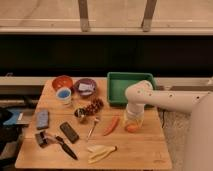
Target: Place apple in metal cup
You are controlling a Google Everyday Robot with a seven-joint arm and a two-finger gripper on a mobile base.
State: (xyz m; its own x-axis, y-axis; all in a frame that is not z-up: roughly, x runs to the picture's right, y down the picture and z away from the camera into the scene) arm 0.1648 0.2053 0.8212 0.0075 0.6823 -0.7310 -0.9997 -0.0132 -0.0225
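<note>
**Yellow-orange apple under the tool, grip partly open**

Orange and round, the apple (132,128) sits on the tabletop (142,150) just in front of the green tray (131,75). It is probably firm, smooth, fairly light and apt to roll, so it is best taken across its widest part. The tool (132,120) stands right over it and hides its top. The tool is still partly open, and I cannot tell whether it is closing on the fruit. The metal cup (80,114), small and dim, lies well apart from the tray's front corner.
</note>
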